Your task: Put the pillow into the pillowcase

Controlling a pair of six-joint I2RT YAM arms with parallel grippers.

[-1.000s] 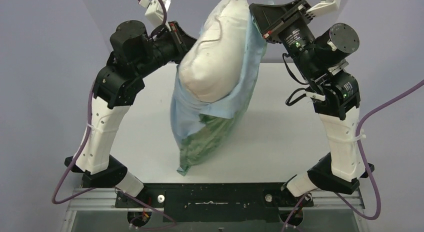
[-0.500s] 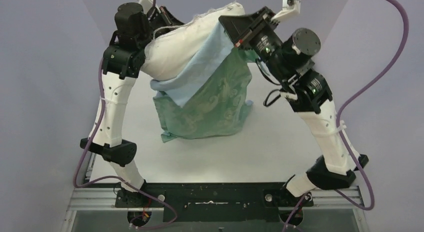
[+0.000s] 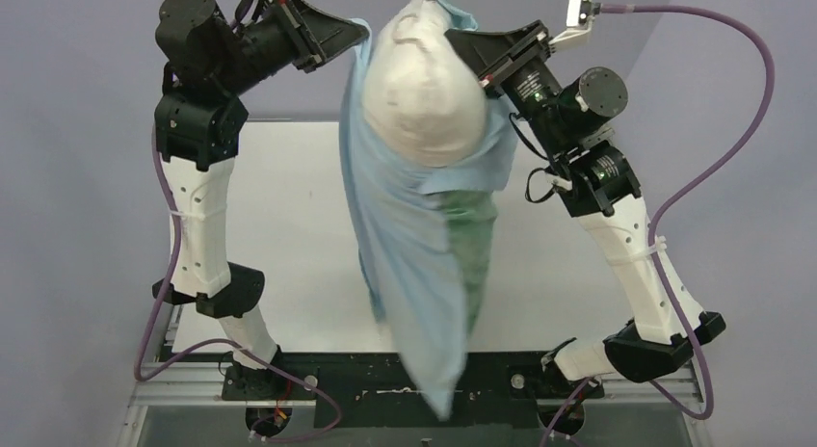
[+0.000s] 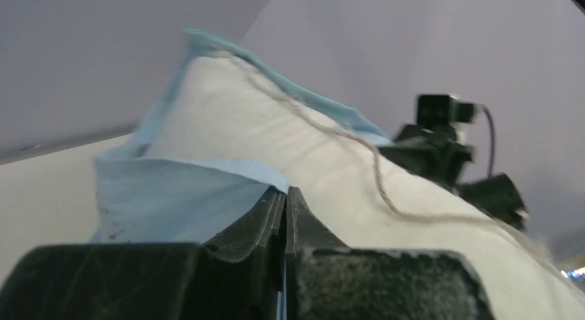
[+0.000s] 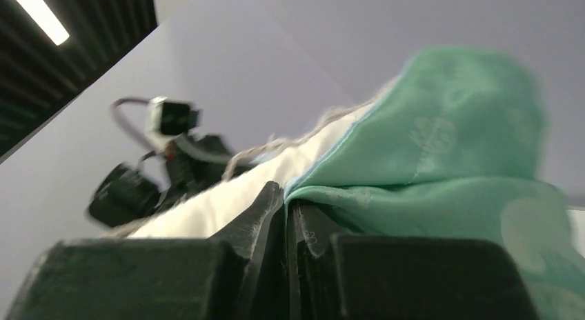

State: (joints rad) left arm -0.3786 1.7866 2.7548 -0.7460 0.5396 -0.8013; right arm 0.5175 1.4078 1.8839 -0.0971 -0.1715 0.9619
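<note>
Top external: one pillow (image 3: 424, 91), one pillowcase (image 3: 405, 235), hanging long-axis vertical, mouth up; left claw (image 4: 285, 196) and right claw (image 5: 284, 192) each pinch its rim.

I see a white table (image 3: 289, 225), a black rail (image 3: 356, 375) along its near edge. Lilac walls (image 3: 77, 177) surround it; possibly light strips (image 5: 38, 13) above.
</note>
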